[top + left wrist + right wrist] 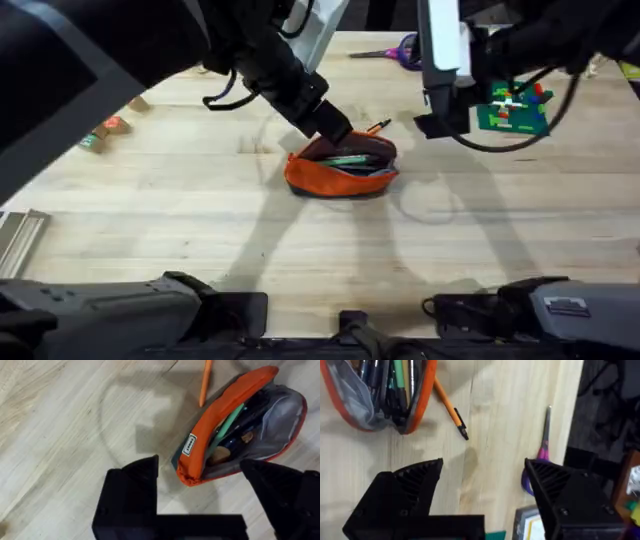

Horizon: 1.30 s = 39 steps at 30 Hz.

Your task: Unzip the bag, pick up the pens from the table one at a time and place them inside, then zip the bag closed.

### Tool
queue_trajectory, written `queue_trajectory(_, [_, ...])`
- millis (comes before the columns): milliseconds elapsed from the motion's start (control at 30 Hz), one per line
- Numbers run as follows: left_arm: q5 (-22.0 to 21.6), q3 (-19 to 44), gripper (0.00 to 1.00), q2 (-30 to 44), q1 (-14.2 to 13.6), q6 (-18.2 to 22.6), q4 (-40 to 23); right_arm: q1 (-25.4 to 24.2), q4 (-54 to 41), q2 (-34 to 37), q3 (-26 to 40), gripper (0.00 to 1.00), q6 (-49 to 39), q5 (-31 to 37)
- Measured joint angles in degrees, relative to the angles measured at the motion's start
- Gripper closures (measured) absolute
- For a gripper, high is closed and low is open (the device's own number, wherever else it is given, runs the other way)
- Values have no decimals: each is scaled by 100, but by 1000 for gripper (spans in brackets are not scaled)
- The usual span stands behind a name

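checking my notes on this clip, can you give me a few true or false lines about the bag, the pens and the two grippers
1. The bag is zipped shut. False: it lies open on the table, its grey lining showing.
2. A green pen is inside the bag. True.
3. The orange pen is inside the bag as well. False: it lies on the table beside the bag, its black end pointing away.
4. The right gripper is open and holds nothing. True.
5. The left gripper is clamped on the green pen. False: its fingers are spread apart and empty, just over the bag's end.
6. Purple-handled scissors lie on the table. True.
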Motion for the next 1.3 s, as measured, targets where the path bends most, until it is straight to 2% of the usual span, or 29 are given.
queue_trajectory(267, [0,0,7,0,0,2,7,-187,360,813,0,7,-232,-429])
queue_trajectory(367, [0,0,8,0,0,15,7,-343,821,1279,10,7,68,-760])
queue_trajectory(700, [0,0,7,0,0,17,48,-405,853,1821,404,9,327,-971])
queue_trajectory(1133, [0,0,7,0,0,17,48,-405,793,2841,446,7,721,-1335])
queue_trajectory(1300, [0,0,7,0,0,17,48,-438,767,3021,492,7,769,-1469])
